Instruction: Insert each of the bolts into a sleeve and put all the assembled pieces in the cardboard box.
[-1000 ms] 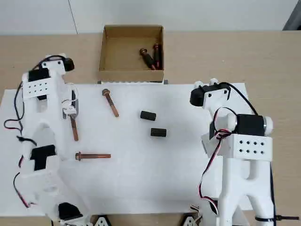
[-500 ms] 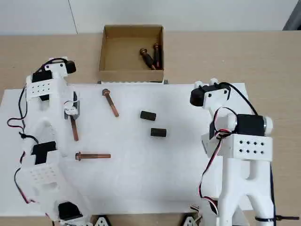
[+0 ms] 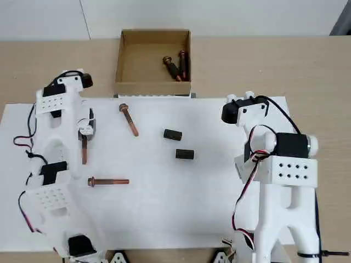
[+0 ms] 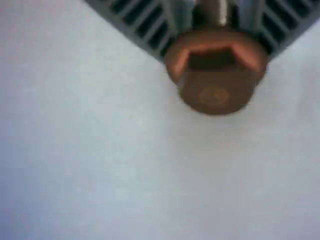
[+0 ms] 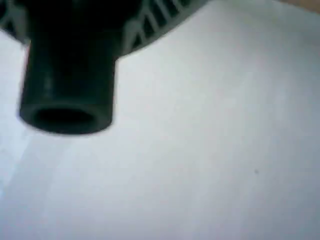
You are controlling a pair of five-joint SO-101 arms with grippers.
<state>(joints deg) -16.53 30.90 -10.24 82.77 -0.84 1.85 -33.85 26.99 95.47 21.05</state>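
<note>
My left fingers [image 4: 142,25] are clenched on a copper bolt [image 4: 217,75]. The left wrist view shows its flanged head close up, over the white sheet [image 4: 75,150]. The high view shows instead the bolt's length, which points away from the cardboard box [image 3: 118,60]. My right fingers [image 5: 150,22] grasp a black sleeve [image 5: 67,85], and the right wrist view looks at its open bore; I cannot tell whether it touches the sheet. From above, my left arm [image 3: 55,109] is stretched toward the box's left corner, with its wrist bent down onto the bolt. My right arm [image 3: 279,159] is folded upright, off to the box's right on the arms' side. The high view also shows the loose parts. One spare bolt [image 3: 129,119] lies slanted just out from the box's near left corner, and another bolt [image 3: 108,181] lies crosswise farther from the box. Two spare sleeves [image 3: 172,134] [image 3: 185,154] lie near each other out from the box's right half. Two assembled pieces [image 3: 175,66] rest inside the box against its right wall. The sheet lies on a wooden desk [image 3: 274,60].
</note>
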